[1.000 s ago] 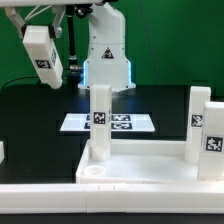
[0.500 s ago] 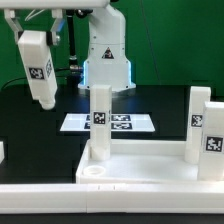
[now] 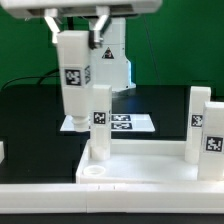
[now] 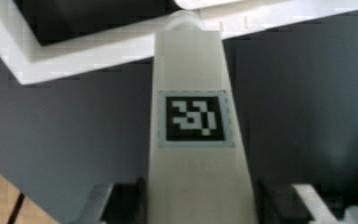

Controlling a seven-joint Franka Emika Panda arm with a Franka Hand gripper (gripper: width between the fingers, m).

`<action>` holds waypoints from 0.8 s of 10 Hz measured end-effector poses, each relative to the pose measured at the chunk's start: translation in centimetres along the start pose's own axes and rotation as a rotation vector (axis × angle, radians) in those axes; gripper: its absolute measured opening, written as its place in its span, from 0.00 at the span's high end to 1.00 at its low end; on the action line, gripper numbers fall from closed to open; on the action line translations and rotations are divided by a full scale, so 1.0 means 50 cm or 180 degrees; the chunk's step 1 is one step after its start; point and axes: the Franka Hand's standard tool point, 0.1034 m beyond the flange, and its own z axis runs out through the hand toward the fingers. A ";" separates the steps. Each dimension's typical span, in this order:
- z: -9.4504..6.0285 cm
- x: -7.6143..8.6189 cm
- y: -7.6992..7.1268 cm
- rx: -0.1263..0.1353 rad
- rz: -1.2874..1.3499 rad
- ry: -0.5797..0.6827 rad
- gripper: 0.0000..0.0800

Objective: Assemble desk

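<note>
My gripper [image 3: 75, 30] hangs at the top of the exterior view, shut on a white square leg [image 3: 72, 80] that it holds tilted, tag facing the camera. The held leg hovers just to the exterior view's left of a leg [image 3: 100, 125] standing in the white tabletop [image 3: 140, 168], and slightly in front of it. Two more legs [image 3: 205, 125] stand at the tabletop's right end. A round socket [image 3: 93, 171] shows at the tabletop's front-left corner. In the wrist view the held leg [image 4: 195, 110] runs out from between the gripper [image 4: 206, 203] fingers [image 4: 130, 200] toward a white rimmed corner [image 4: 78, 55].
The marker board [image 3: 130, 122] lies flat on the black table behind the tabletop. The robot base [image 3: 112, 65] stands at the back against a green backdrop. A small white piece [image 3: 2, 150] shows at the exterior view's left edge.
The gripper has carried the leg from the exterior view's left toward the centre. The leg has gone from tilted to less tilted and now sits close beside the standing leg.
</note>
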 end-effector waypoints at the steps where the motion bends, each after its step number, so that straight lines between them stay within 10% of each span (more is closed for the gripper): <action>1: 0.002 -0.004 0.008 -0.0031 -0.0019 0.0080 0.64; 8: 0.057 -0.072 -0.008 -0.0085 -0.0134 -0.0017 0.64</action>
